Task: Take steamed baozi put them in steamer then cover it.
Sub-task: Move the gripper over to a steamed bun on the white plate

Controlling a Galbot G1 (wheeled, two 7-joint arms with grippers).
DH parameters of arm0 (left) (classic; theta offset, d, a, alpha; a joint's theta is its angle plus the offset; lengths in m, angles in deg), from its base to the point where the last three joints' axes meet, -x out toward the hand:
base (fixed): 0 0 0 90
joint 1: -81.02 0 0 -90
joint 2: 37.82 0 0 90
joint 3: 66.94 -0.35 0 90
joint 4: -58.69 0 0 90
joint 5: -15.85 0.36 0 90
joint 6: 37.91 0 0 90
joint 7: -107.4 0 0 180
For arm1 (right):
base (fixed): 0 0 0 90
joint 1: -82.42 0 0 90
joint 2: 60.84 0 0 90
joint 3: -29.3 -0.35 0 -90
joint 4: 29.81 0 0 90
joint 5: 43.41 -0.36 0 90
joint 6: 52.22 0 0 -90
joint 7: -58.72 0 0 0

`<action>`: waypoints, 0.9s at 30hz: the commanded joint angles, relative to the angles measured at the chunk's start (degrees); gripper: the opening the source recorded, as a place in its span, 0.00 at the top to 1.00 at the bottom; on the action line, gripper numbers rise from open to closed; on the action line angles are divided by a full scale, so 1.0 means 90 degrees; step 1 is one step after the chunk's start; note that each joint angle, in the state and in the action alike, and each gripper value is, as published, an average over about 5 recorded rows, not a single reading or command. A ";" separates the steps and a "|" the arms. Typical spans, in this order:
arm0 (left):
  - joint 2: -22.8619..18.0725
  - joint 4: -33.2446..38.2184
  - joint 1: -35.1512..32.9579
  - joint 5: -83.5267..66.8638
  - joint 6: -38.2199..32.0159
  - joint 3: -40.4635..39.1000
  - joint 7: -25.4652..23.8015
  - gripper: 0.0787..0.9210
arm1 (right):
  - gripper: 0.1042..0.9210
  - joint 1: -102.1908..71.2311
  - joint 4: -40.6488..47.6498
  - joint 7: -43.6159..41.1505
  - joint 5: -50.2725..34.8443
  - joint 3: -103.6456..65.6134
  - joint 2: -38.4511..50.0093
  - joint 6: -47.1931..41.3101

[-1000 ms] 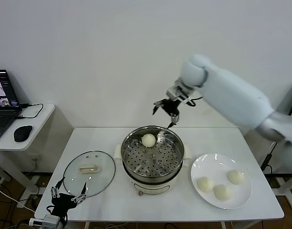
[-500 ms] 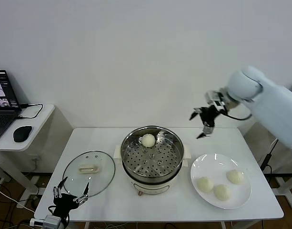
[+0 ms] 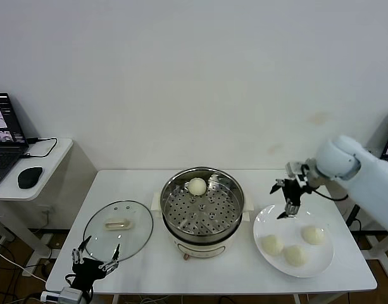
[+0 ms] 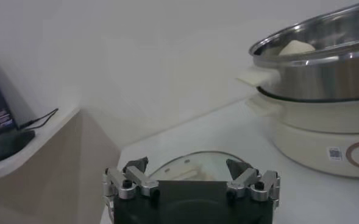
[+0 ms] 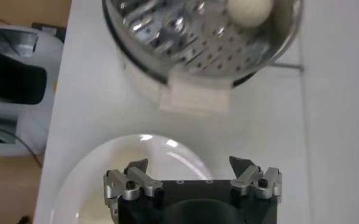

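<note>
Overhead, I see my right pincer [image 3: 286, 199], spread wide and empty, above the plate [image 3: 264, 225] holding three baozi [image 3: 273, 244]; its wrist camera hides them, while the left pincer [image 3: 92, 258] waits wide by the cover [image 3: 118, 228].

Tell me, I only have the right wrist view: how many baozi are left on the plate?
Observer: Three steamed baozi lie on the white plate, toward its near and right side.
Operator: Where is my gripper relative to them?
Observer: The right gripper hangs open above the plate's far left rim, empty, short of the buns.
Operator: Is the cover clear of the steamer?
Observer: Yes. The glass cover lies flat on the table left of the steamer, handle up, and one baozi sits at the basket's far side.
Operator: And the other arm?
Observer: The left gripper is parked open, above the table's near left edge by the cover.
</note>
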State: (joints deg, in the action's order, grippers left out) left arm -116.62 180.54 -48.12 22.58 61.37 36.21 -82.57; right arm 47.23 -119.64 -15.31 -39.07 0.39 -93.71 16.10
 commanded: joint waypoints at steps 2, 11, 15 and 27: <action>0.0017 -0.0083 0.0027 -0.0014 0.0008 0.0022 -0.0001 0.12 | 0.12 -0.0639 -0.0013 0.0060 0.0590 0.0074 -0.0218 -0.0013; 0.0021 -0.0181 0.0080 -0.0012 0.0008 0.0018 -0.0007 0.12 | 0.12 -0.0894 0.0176 0.0044 0.1014 0.0168 -0.0387 0.0050; 0.0017 -0.0214 0.0108 -0.0010 0.0009 0.0016 -0.0004 0.12 | 0.12 -0.0953 0.0203 0.0003 0.1105 0.0170 -0.0383 0.0091; -0.0026 -0.0278 0.0153 -0.0007 0.0010 -0.0011 0.0017 0.12 | 0.12 -0.1223 0.0424 0.0153 0.1413 0.0097 -0.0509 0.0217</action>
State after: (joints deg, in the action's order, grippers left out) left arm -116.88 178.20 -46.76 22.46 61.45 36.12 -82.44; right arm 37.59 -116.37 -14.42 -28.16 1.45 -97.92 17.62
